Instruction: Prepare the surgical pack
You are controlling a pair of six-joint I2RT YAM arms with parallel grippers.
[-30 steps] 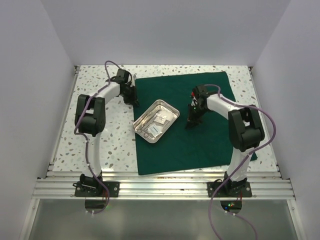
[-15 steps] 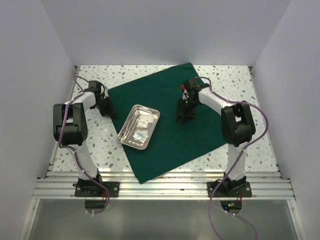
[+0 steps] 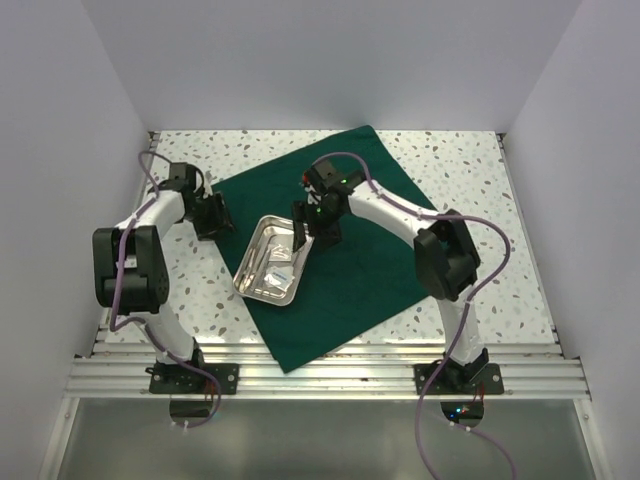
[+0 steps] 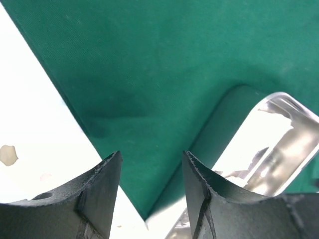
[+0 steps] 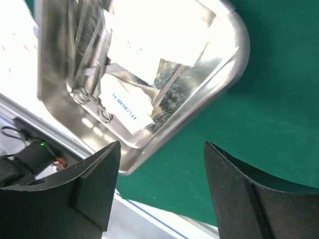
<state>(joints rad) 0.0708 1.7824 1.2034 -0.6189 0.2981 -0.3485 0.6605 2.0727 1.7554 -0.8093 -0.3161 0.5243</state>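
Since a second ago the surgical pack (image 3: 370, 270) has swung from square-on to a diamond, one corner at the far side and one near. It lies flat mid-table (image 3: 450, 160), and the right arm has crossed left to the tray.

Steel tray (image 3: 240, 282) sits on the pack's left part, close to its left edge. It holds white packets (image 5: 124, 104) and steel instruments (image 5: 82, 55).

Right gripper (image 3: 305, 236) hangs at the tray's far-right corner. Its fingers (image 5: 94, 184) are spread, nothing between them.

Left gripper (image 3: 212, 216) is over the pack's left edge, just left of the tray. Its fingers (image 4: 107, 184) are parted and straddle the fabric edge without pinching it. They were pressed together half a second ago.
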